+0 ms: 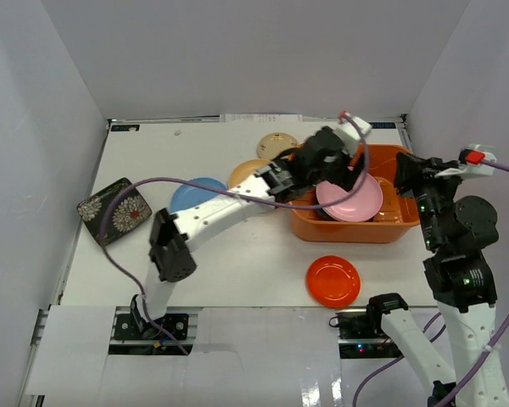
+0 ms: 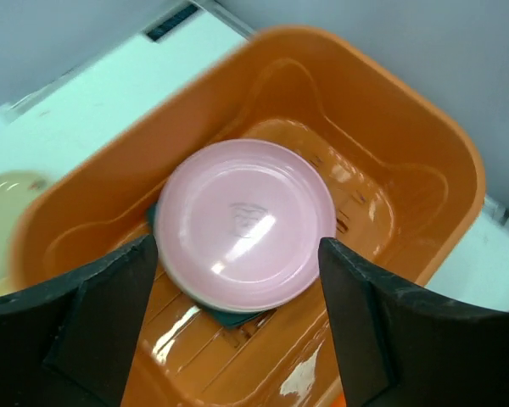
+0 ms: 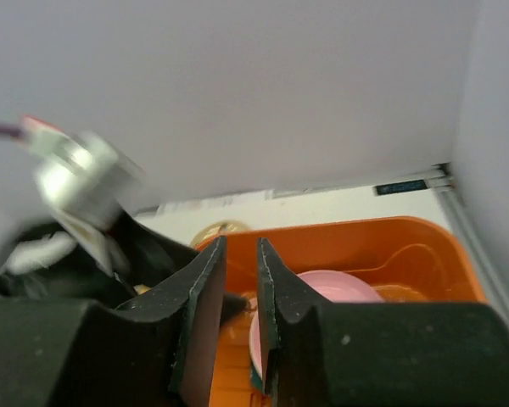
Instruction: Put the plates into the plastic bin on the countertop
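Note:
The orange plastic bin (image 1: 388,227) stands on the white countertop (image 1: 237,263) at the right. A pink plate (image 1: 355,201) lies in it on a dark teal plate (image 2: 231,319); the pink plate also shows in the left wrist view (image 2: 246,225). My left gripper (image 1: 335,170) hovers over the bin (image 2: 407,161), open and empty (image 2: 237,248). My right gripper (image 1: 402,175) is at the bin's right rim, shut to a narrow slit with nothing in it (image 3: 239,246). A red-orange plate (image 1: 332,281), a blue plate (image 1: 191,193), a tan plate (image 1: 243,174), a cream plate (image 1: 275,144) and a black floral plate (image 1: 114,211) lie on the countertop.
Pale grey walls (image 1: 42,153) enclose the countertop on the left, back and right. The left arm (image 1: 220,216) stretches diagonally over the blue and tan plates. A purple cable (image 1: 153,182) hangs along it.

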Robot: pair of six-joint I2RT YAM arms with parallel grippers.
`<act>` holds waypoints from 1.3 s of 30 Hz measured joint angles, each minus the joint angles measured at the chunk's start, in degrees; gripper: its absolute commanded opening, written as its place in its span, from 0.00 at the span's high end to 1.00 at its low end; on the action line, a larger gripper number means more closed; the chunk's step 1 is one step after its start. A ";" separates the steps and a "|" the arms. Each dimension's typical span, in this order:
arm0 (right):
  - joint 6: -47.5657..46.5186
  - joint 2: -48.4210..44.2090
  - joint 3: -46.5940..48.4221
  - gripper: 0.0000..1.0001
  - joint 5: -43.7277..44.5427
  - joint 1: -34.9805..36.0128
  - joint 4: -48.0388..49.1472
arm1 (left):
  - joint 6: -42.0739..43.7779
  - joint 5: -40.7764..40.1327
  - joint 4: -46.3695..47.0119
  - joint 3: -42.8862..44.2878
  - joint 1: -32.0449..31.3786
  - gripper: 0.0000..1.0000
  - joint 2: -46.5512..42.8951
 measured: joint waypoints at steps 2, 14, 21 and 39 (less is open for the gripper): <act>-0.11 3.02 0.46 0.71 -6.19 -0.02 0.09 | -3.87 -1.81 1.20 -10.03 3.67 0.25 -10.14; -7.23 32.50 3.67 0.59 -22.88 24.17 -1.25 | -24.02 -12.00 -6.12 -64.02 31.67 0.30 -57.44; -16.28 53.13 13.60 0.52 -23.37 29.57 -3.85 | -23.89 -9.51 -11.78 -69.44 33.68 0.30 -50.31; -31.26 85.15 28.61 0.48 -24.61 30.77 -7.19 | -20.65 -2.12 -12.81 -73.64 33.77 0.32 -54.58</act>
